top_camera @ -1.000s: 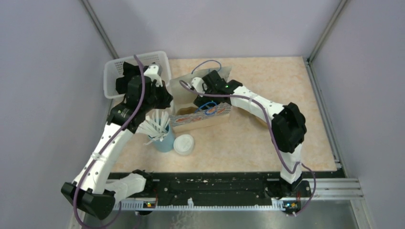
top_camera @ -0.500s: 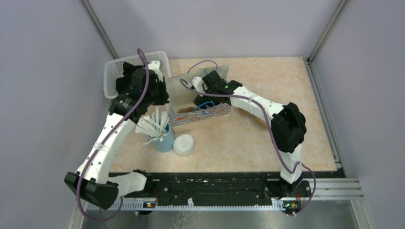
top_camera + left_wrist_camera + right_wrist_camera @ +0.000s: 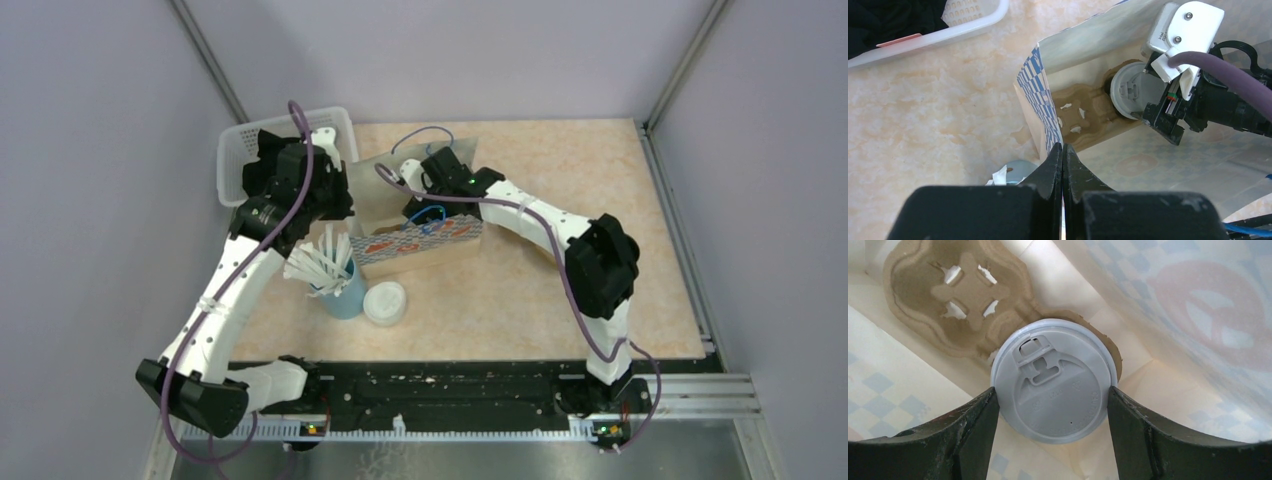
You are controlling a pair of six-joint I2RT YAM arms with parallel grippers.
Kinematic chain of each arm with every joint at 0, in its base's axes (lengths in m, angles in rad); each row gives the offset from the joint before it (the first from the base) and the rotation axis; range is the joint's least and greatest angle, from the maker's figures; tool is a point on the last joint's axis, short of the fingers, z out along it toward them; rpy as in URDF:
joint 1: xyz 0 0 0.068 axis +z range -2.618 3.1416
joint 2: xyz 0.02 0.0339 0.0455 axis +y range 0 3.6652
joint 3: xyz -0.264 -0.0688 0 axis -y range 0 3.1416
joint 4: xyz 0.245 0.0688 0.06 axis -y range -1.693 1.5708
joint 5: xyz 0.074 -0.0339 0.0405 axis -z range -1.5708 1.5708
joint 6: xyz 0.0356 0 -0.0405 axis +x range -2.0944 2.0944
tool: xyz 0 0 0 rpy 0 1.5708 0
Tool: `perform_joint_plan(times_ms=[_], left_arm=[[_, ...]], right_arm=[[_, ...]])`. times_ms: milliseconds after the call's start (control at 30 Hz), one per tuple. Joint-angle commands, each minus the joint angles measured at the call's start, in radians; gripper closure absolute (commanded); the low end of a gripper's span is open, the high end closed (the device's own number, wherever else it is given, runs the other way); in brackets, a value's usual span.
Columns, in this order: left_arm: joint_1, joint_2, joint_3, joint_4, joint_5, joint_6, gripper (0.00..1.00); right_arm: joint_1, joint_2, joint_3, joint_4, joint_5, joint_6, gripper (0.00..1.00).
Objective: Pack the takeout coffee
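The left claw (image 3: 1063, 148), pinching the rim of the paper bag (image 3: 1040, 100), has tugged it wider open. Inside that bag, the right claw (image 3: 1052, 394) clasps the takeout coffee (image 3: 1055, 385), which looks nearly seated.

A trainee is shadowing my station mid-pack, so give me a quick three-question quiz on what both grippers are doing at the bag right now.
1. True or false: the right gripper holds the takeout coffee inside the paper bag.
2. What lies in the bag below the cup? A. a moulded cardboard cup carrier; B. loose straws; C. a second lid.
3. Fill in: the left gripper is shut on the bag's ____.
Key: 1 true; 2 A; 3 rim.
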Motion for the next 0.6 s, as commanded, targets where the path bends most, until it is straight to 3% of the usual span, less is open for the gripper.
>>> perform_joint_plan(times_ms=[0,367,433,567], left_arm=[[-0.001,0.026,0.041,0.033,-0.007,-0.021,1.00],[-0.002,0.109,0.106,0.021,0.024,-0.054,1.00],[-0.001,0.126,0.124,0.015,0.030,-0.056,1.00],[-0.002,0.133,0.116,0.032,0.053,-0.060,1.00]], right_arm=[[0.004,0.088,-0.014,-0.242,0.003,0.060,0.59],[0.028,0.033,0.179,-0.280,0.042,0.116,0.17],[0.029,0.024,0.221,-0.294,0.045,0.131,0.05],[0.029,0.009,0.322,-0.343,0.045,0.153,0.01]])
